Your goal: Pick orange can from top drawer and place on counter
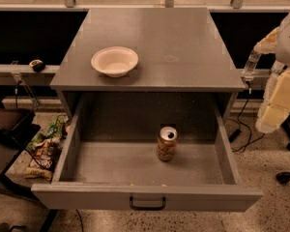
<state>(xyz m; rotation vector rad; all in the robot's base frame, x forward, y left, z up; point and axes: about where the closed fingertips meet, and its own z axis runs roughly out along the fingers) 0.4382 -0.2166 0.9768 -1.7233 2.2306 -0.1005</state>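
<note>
Status: we judge the task to be at its start. The top drawer (87, 195) stands pulled well out below the front edge of the desk (183, 42), which is the grey counter surface of the cabinet, so the opening step needs no action. The orange can (166, 144) stands upright on the drawer floor, right of centre, between the drawer's front panel and the desk's front edge, touching no wall. The pincer (269, 119) hangs beyond the right edge of the desk, near its front right corner, well apart from the can. It is fully apart, and we see nothing carried in it. Remaining, in our judgement: reach into the drawer, clamp the can, raise it above the desk's front edge, and set it down on the desk. Clearances: the drawer is open from above and the can has free room on every side. The right drawer wall lies between pincer and can, so we advise entry from above. The rear of the drawer lies in shadow beneath the desk's front edge, so lift straight up before travelling rearward. A white bowl (114, 61) sits near the desk's front left corner. The right half is bare and suits placement.
</note>
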